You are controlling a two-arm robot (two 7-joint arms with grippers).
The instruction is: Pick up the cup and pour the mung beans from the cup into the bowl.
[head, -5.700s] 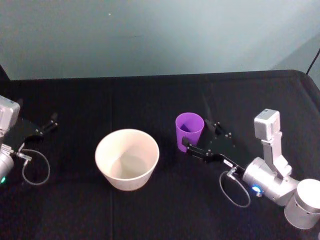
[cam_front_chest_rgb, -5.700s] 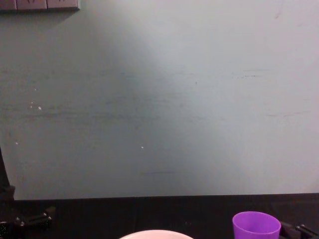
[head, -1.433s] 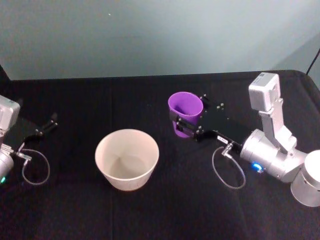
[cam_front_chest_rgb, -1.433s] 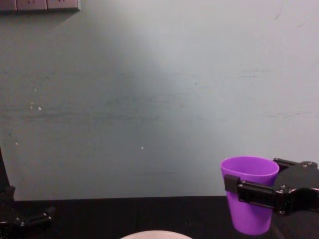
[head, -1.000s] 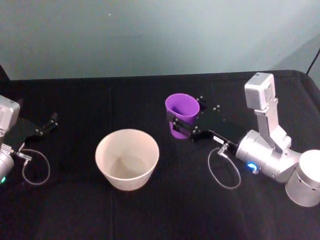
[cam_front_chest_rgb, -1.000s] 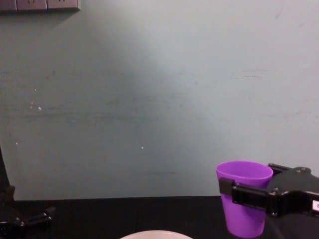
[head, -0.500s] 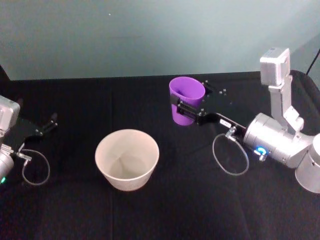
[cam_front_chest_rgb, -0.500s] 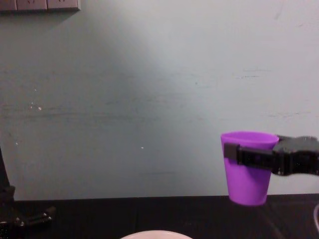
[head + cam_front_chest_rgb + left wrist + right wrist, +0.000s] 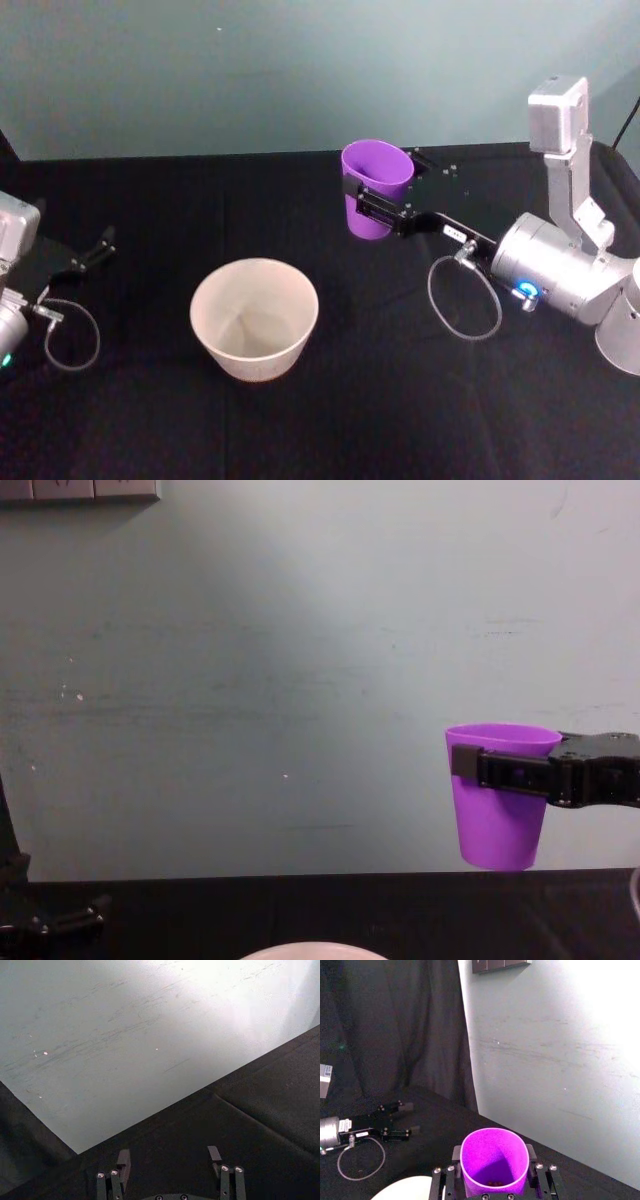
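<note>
Clamped upright in the right gripper [image 9: 375,212] at the bowl's [image 9: 255,318] one o'clock, the cup [image 9: 375,185] probably wanted level carrying toward seven before tipping (left gripper [image 9: 88,256], jaws apart, sat at nine).

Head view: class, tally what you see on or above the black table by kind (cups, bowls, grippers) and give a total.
Cup: 1
Bowl: 1
Grippers: 2, the left gripper and the right gripper
Total: 4
</note>
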